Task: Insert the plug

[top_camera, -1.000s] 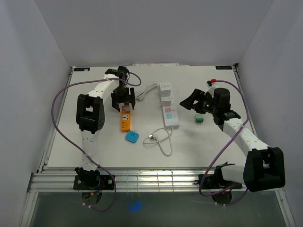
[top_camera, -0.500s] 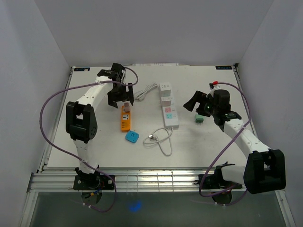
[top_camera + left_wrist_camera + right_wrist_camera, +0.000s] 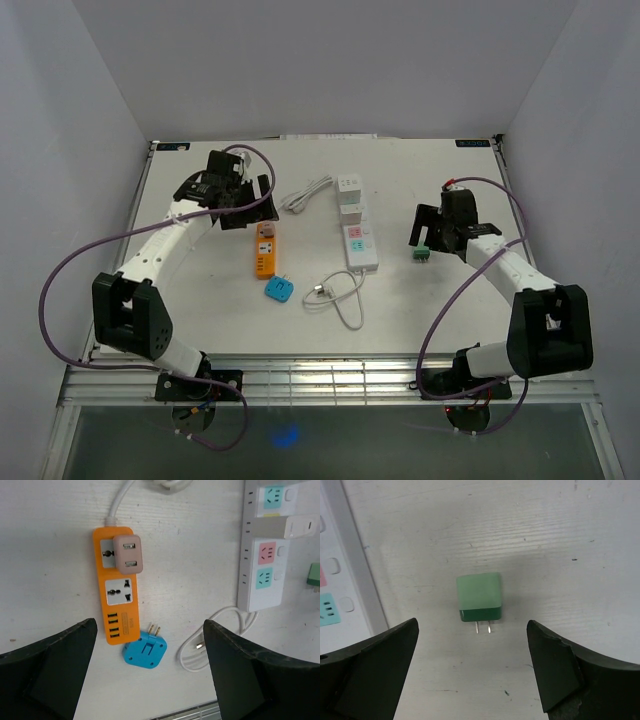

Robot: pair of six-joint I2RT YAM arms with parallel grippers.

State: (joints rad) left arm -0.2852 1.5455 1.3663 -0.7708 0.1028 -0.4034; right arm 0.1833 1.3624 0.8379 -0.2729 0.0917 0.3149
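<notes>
Right jaws wide apart, empty; green plug [image 3: 479, 600] lies flat on counter [image 3: 560, 540], centred between them, prongs toward wrist. White strip [image 3: 345, 555] just outside one jaw. Left jaws apart, empty. Risk: uneven closing skids or twists plug, so prongs miss slots.

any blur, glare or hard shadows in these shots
Top external: even diffuse light, faint shadows on the table, no glare. Left wrist: orange power strip sharp, left gripper's fingers dark and soft-edged. Right wrist: green plug fairly crisp with a soft shadow, right gripper's fingers dark, slightly blurred.
</notes>
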